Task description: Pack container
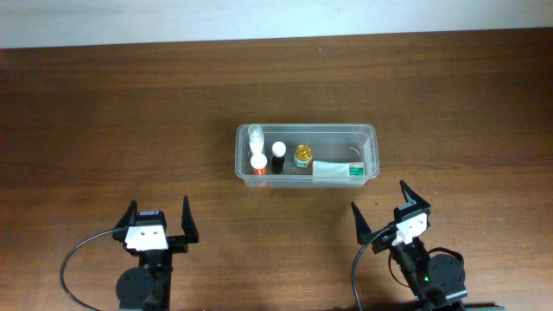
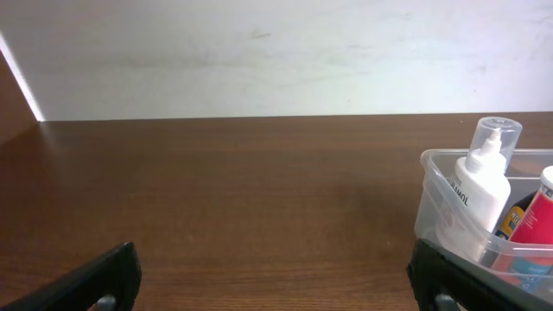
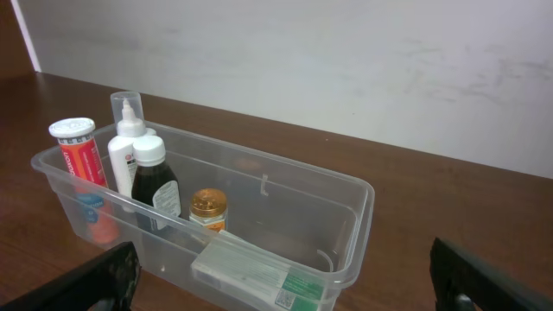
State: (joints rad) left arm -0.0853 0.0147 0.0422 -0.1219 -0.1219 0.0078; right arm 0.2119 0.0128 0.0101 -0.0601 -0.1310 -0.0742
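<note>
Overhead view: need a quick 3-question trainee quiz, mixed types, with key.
1. True or false: the container holds only one item.
2. Where is the white-and-green box? A) lying flat in the container's right half B) standing upright at its left end C) on the table outside it
3. Fill in: the left fingers and right fingers are both ___, holding nothing.

Key: 1 false; 2 A; 3 open.
</note>
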